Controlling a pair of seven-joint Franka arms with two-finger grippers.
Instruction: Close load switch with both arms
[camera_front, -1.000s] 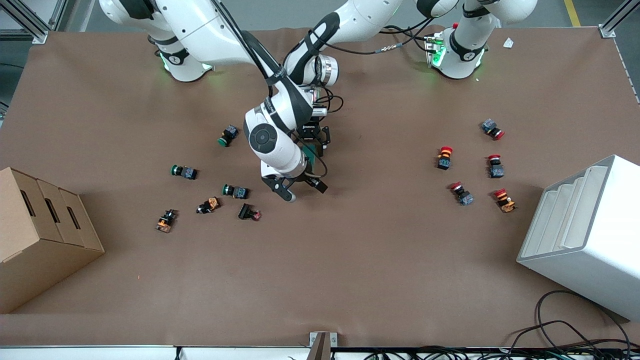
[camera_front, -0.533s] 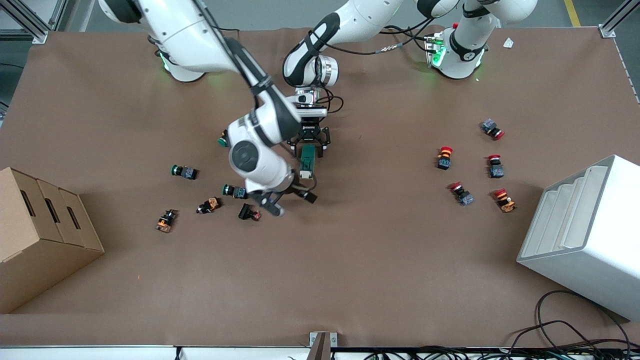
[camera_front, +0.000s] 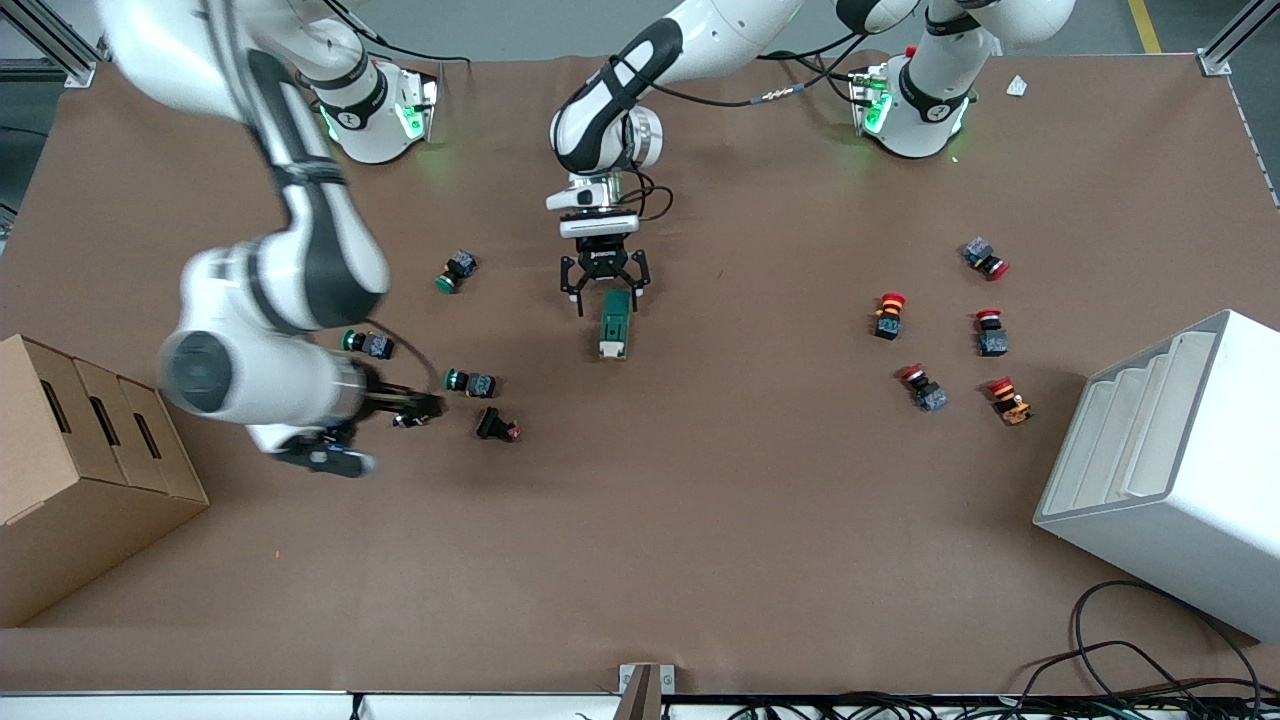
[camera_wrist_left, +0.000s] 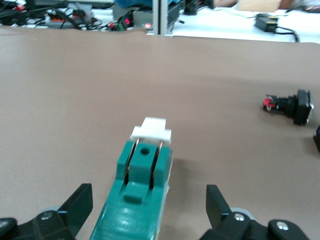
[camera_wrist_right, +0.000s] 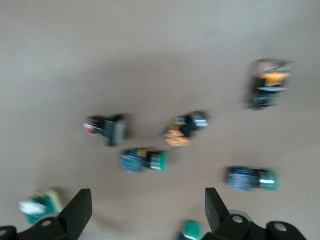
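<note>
The load switch (camera_front: 613, 322) is a dark-green block with a white lever (camera_front: 610, 349) at the end nearer the front camera, and it lies flat at mid-table. My left gripper (camera_front: 604, 290) is open and straddles its other end. In the left wrist view the switch (camera_wrist_left: 145, 170) sits between the two black fingers (camera_wrist_left: 80, 200) with a gap on each side, and its white lever (camera_wrist_left: 151, 129) points away from the gripper. My right gripper (camera_front: 372, 432) hangs open and empty over the scattered push buttons toward the right arm's end. In its own view it is also open (camera_wrist_right: 146, 212).
Green-capped push buttons (camera_front: 455, 270), (camera_front: 368, 343), (camera_front: 470, 382) and a black-and-red one (camera_front: 497, 426) lie near the right gripper. Several red-capped buttons (camera_front: 888, 315) lie toward the left arm's end. A cardboard box (camera_front: 80, 470) and a white bin (camera_front: 1170, 470) stand at the table's two ends.
The right arm has swung away from the switch toward the cardboard box. The switch's white lever end, which the arm covered, is now in view. The left gripper stays at the switch.
</note>
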